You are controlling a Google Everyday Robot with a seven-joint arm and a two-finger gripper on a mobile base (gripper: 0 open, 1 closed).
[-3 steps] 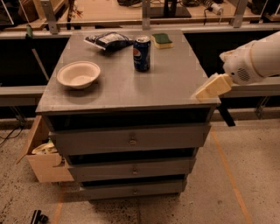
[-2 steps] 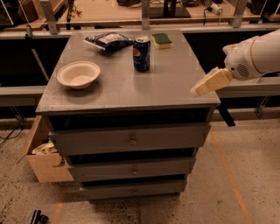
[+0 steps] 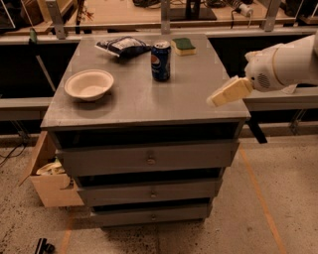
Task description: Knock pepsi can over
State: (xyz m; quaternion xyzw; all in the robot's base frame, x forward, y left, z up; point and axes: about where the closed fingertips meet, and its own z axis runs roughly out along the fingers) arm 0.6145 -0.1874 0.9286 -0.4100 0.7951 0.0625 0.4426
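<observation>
The can [image 3: 160,60] stands upright at the rear middle of the bench [image 3: 134,101], between bag [image 3: 121,45] and sponge [image 3: 184,45]. The claw [image 3: 227,93] hovers over the right edge, well apart; whether it is clenched, I cannot tell.

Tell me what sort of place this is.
Probably a workshop or robotics lab: a grey metal drawer cabinet serves as the table, wooden workbenches stand behind it, and the robot's gripper hovers at the cabinet's front corner, apart from the pepsi can.
</observation>
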